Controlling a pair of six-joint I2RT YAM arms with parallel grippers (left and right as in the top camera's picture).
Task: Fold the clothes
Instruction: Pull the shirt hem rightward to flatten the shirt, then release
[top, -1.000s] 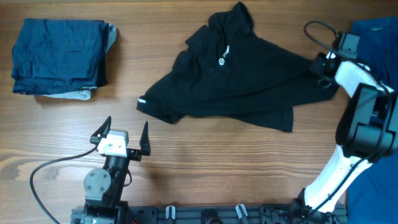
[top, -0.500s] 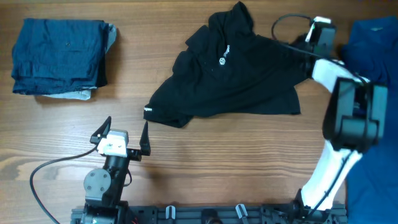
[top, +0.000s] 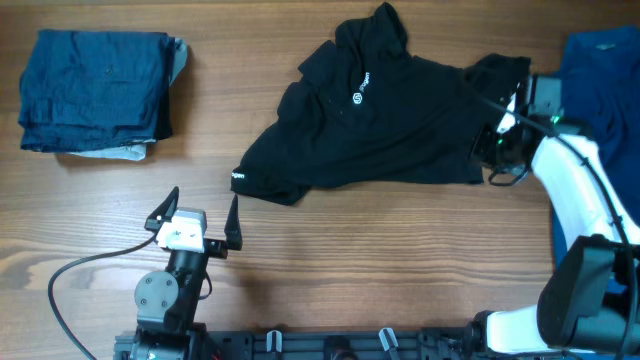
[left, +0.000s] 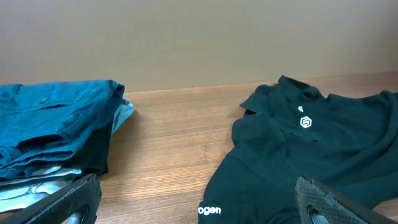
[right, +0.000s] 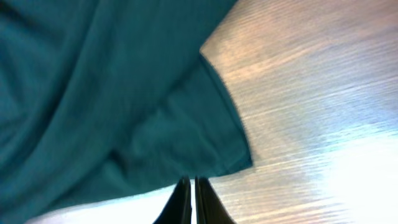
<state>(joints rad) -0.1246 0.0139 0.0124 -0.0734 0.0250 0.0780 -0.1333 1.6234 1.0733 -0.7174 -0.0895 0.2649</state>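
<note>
The clothes in play are a black collared shirt (top: 380, 125) with a small white chest logo (top: 360, 97), lying crumpled across the middle of the table. It also shows in the left wrist view (left: 311, 155) and fills about half of the right wrist view (right: 112, 93). My right gripper (top: 490, 150) is at the shirt's right edge. Its fingers are shut (right: 191, 182), with their tips at the hem's edge. Whether they pinch fabric I cannot make out. My left gripper (top: 200, 203) stands wide open near the front left (left: 196, 205), just short of the shirt's sleeve, with nothing in it.
A stack of folded dark blue garments (top: 97, 90) lies at the back left (left: 50, 143). A royal blue garment (top: 600, 60) covers the right edge behind my right arm. A black cable (top: 80, 275) loops by the left arm's base.
My right gripper has swung from the table's back right toward the front, down to the shirt's right hem. The shirt's right side now lies bunched at the back. The left arm has not moved.
</note>
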